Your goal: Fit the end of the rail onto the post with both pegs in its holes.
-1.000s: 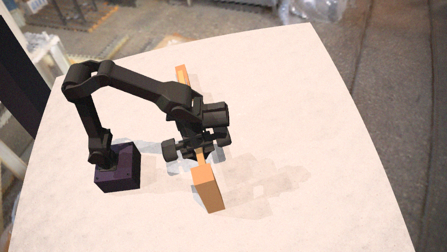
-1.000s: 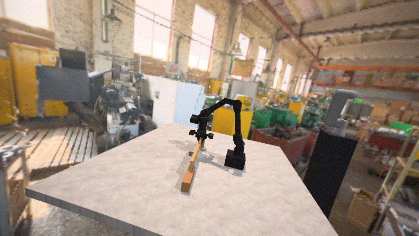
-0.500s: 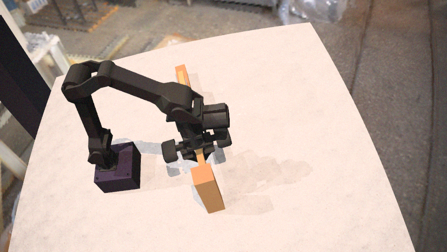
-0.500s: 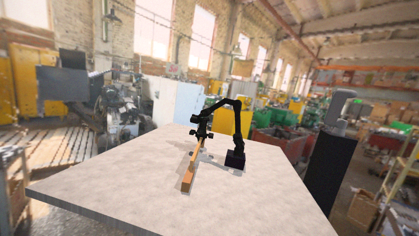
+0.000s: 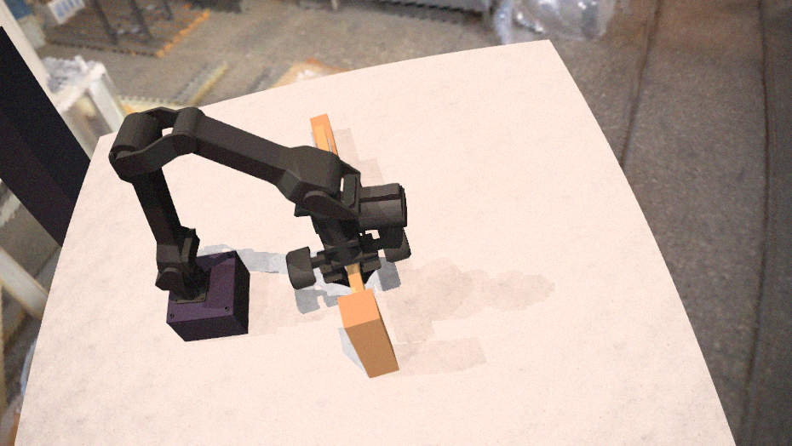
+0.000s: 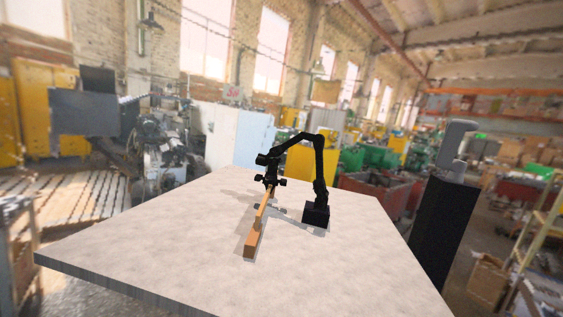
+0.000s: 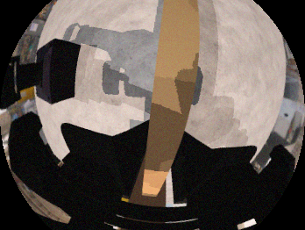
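Note:
The long wooden rail runs from the low footboard block, its far end in the bracket, to the short wooden post. My gripper is shut on the rail close to its near end, just beside the post. The near end is raised off the table, about as high as the post top. In the top view it meets the post's edge, but a small gap cannot be ruled out. The pegs and holes are hidden.
The arm's dark base box stands on the table to one side of the rail. The arm arches over from it to the rail. The table's edges lie well beyond the post and footboard block.

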`<state>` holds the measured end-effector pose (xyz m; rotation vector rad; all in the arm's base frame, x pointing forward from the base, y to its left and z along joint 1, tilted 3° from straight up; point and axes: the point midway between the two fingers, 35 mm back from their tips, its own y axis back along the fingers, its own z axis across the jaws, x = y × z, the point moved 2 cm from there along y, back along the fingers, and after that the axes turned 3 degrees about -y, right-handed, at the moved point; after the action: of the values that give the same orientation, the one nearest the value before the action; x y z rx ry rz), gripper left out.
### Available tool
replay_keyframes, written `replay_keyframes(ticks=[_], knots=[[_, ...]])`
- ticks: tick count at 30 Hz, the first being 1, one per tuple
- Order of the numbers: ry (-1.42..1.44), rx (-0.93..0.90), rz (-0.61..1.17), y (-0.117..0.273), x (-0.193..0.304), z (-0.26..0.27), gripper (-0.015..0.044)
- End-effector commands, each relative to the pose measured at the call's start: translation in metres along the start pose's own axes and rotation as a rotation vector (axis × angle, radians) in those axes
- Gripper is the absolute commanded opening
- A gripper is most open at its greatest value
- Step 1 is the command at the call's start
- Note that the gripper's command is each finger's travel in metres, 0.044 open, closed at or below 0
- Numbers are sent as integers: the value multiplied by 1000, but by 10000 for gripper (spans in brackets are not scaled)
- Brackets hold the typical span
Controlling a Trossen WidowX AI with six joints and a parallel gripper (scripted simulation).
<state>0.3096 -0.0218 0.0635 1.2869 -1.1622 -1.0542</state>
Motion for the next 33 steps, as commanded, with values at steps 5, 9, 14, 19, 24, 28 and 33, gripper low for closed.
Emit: replay_keyframes(ticks=[5,9,14,19,24,28,33], knots=[[-1,3,7,-1,0,0,0],[-1,3,6,-1,-1,0,0],[-1,3,6,0,-3,0,0],[-1,3,6,1,-3,1,0],[-1,3,6,2,-3,1,0],[-1,3,6,2,-3,1,0],[-1,3,6,2,-3,1,0]])
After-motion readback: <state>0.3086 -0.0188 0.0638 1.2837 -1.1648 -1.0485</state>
